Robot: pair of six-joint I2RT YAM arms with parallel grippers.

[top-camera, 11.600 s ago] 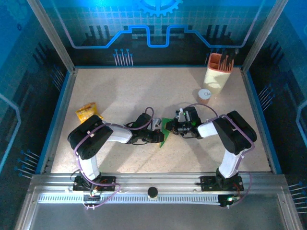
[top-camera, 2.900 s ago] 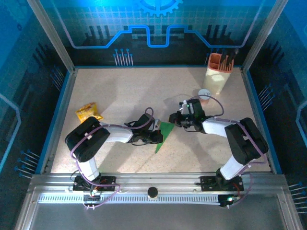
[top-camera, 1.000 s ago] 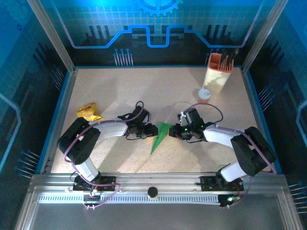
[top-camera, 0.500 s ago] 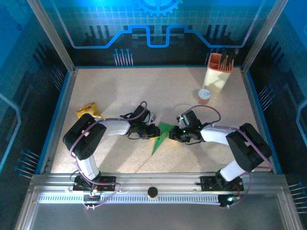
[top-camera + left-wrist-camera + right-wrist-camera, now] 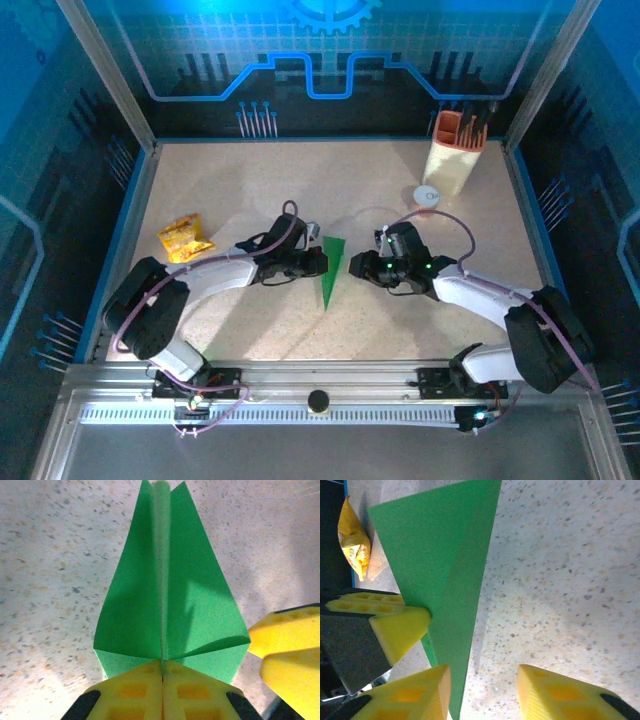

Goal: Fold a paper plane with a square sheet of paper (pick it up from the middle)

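Plane [image 5: 331, 265] is mid-table, its point toward the near edge, centre crease raised. Left gripper [image 5: 162, 680] is clamped tight on the crease at the wide end. Right gripper [image 5: 485, 692] has its jaws apart and holds nothing; a wing edge lies beside one finger. Step looks like final wing shaping. Next move: right pinches a wing and presses it flat without tearing it.

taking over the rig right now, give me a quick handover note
Left gripper: shut on the paper plane, pinching its centre crease.
Right gripper: open beside the plane, holding nothing.
Plane: mid-table, between the two arms.
Done: the sheet is folded into a pointed dart.
Left: probably a check of the wing folds, then release.
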